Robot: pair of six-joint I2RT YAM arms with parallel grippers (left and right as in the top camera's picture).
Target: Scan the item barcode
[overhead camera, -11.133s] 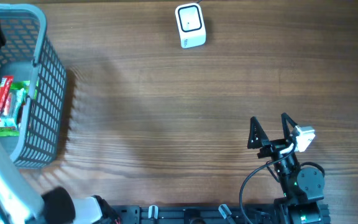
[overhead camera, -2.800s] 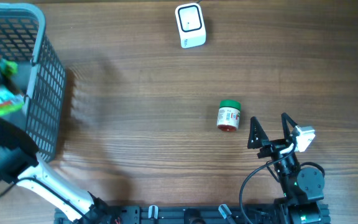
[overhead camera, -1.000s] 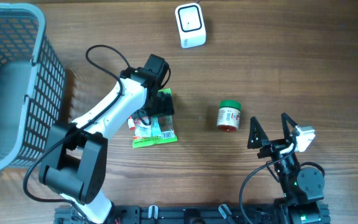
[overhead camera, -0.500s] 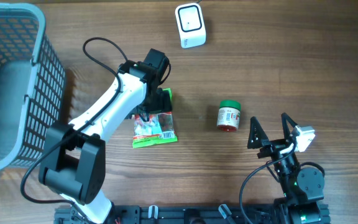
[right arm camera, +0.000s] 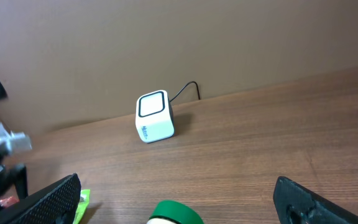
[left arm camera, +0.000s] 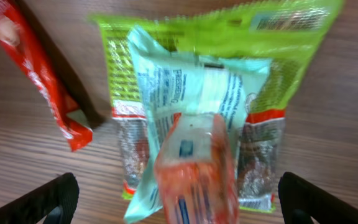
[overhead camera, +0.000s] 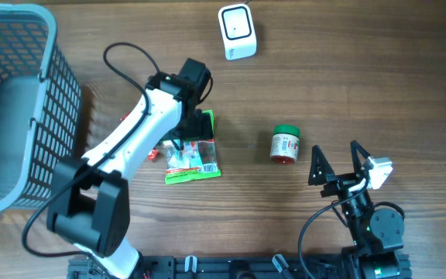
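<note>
The left gripper (left arm camera: 179,194) is wide open right over the snack packets (left arm camera: 194,93), their long side lying between its fingers; the right gripper (overhead camera: 336,153), open too, sits well apart

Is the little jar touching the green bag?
Apart. The overhead view shows a strip of bare table between the jar and the green bag.

Grey mesh basket (overhead camera: 60,124) at the left end of the wooden table (overhead camera: 362,77)
</note>
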